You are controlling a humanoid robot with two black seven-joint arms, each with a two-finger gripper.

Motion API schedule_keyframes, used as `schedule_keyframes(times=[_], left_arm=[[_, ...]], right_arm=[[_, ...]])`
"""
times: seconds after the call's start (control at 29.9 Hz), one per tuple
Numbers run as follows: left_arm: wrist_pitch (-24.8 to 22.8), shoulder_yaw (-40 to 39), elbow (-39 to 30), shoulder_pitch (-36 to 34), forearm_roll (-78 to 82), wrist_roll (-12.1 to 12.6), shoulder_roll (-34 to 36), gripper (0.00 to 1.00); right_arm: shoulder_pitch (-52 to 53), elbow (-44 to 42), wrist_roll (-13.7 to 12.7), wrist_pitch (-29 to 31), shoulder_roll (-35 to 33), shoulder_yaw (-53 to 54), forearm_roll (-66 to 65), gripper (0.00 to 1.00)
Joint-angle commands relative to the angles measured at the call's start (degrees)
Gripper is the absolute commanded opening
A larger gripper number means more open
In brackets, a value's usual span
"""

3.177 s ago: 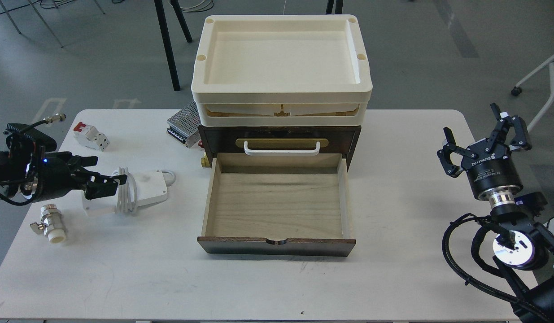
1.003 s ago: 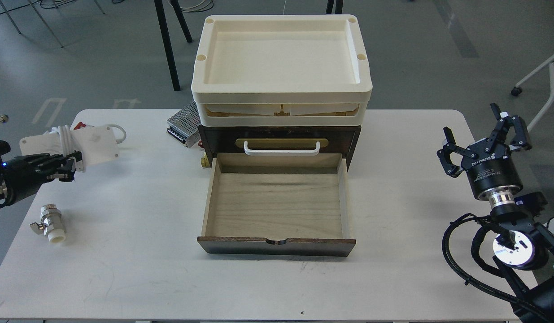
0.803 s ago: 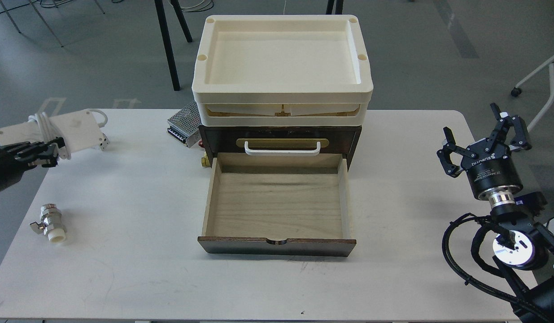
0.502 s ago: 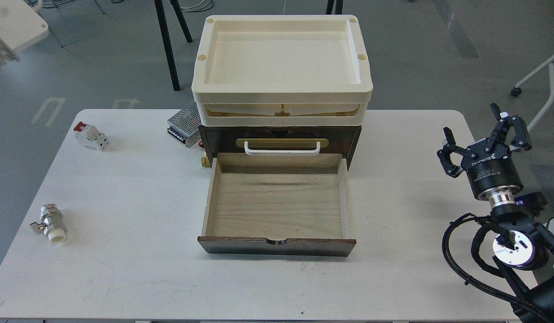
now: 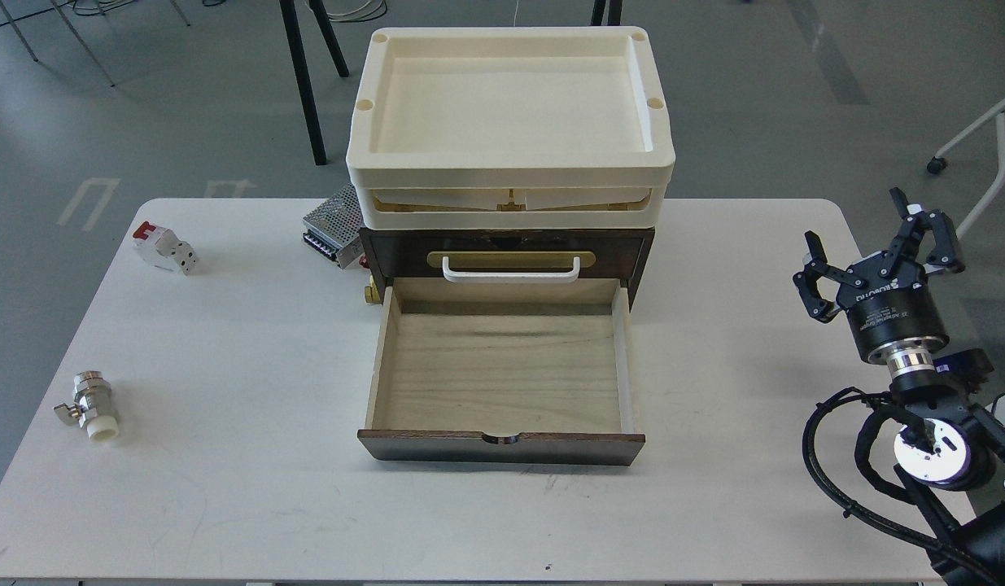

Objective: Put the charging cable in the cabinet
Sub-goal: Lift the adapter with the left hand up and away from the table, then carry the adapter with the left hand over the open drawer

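The cabinet [image 5: 640, 252] stands at the back middle of the table, dark brown wood with a white handle [image 5: 510, 269] on a brass plate. Its light wood drawer [image 5: 502, 370] is pulled out towards me and nothing lies in it. Cream trays [image 5: 510, 175] sit stacked on top. The charging cable is out of view. My left arm and gripper are out of view. My right gripper [image 5: 876, 240] hovers over the table's right edge, well right of the cabinet, open and empty.
A white-and-red breaker [image 5: 165, 247] lies at the back left. A metal valve fitting [image 5: 89, 403] lies near the left edge. A perforated metal power supply box [image 5: 333, 225] sits behind the cabinet's left side. The white table [image 5: 225, 456] fills only part of the view.
My left gripper lifted the charging cable off the table, carried it up and to the left, and both have left the view. The right arm has not moved.
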Motion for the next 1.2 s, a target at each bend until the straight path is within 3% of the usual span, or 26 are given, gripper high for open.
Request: schedule_keyframes(times=[0.0, 0.1, 0.27, 0.57, 0.84, 1.17], left_arm=[[-1.8, 0.6, -8.1, -4.6, 0.3, 0.0, -0.7, 0.01], [-1.8, 0.8, -13.9, -5.2, 0.6, 0.0, -1.5, 0.01], [-1.8, 3.7, -18.9, -4.9, 8.7, 0.0, -10.0, 0.01], [-1.8, 18.2, -18.9, -4.0, 24.1, 0.0, -24.1, 0.02], [-1.8, 18.9, -19.0, -0.3, 29.4, 0.0, -30.2, 0.02], [-1.8, 18.9, -18.6, 11.1, 39.2, 0.0, -33.8, 0.02]], right_arm=[[0.0, 0.0, 0.0, 0.0, 0.0, 0.0, 0.0, 0.99], [0.0, 0.0, 0.0, 0.0, 0.0, 0.0, 0.0, 0.99], [0.0, 0.0, 0.1, 0.0, 0.0, 0.0, 0.0, 1.0], [0.0, 0.0, 0.1, 0.0, 0.0, 0.0, 0.0, 1.0], [0.0, 0.0, 0.0, 0.0, 0.0, 0.0, 0.0, 0.99], [0.0, 0.0, 0.0, 0.0, 0.0, 0.0, 0.0, 1.0]])
